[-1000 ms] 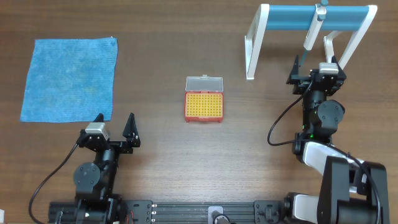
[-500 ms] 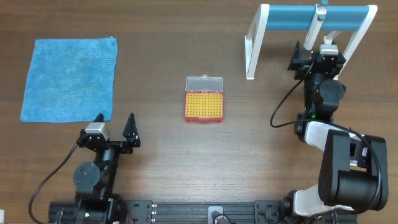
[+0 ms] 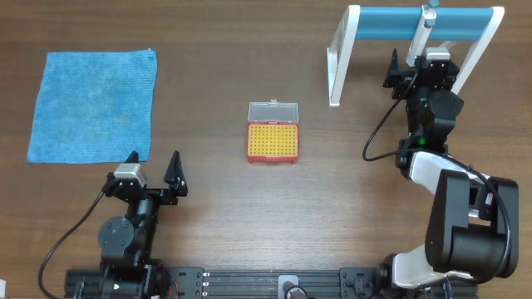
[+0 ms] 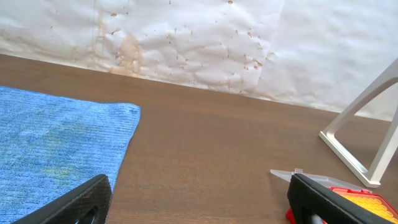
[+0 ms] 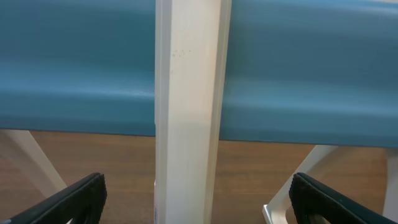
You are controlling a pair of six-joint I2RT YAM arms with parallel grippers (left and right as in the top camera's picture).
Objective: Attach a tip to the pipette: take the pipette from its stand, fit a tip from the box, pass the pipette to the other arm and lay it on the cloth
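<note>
A white pipette point(image 3: 418, 46) hangs from the blue bar of the white-framed stand point(image 3: 391, 23) at the back right. My right gripper point(image 3: 418, 73) is open just in front of it. In the right wrist view the pipette's body point(image 5: 186, 112) stands upright between the spread fingers point(image 5: 78, 198), close ahead, untouched. A red tip box point(image 3: 273, 141) with yellow tips and its clear lid open sits mid-table. The blue cloth point(image 3: 93, 106) lies at the back left. My left gripper point(image 3: 155, 170) rests open near the front left, holding nothing; its wrist view shows the cloth point(image 4: 56, 155) and the box point(image 4: 351, 200).
The stand's white legs point(image 3: 335, 71) rise from the table beside the right arm, and one leg point(image 4: 364, 140) appears in the left wrist view. A pale papered wall point(image 4: 199, 43) runs behind the table. Bare wood lies between the cloth, the box and the stand.
My right gripper has moved away from its base toward the stand, closing in on the hanging pipette. The left arm, box and cloth have not moved.
</note>
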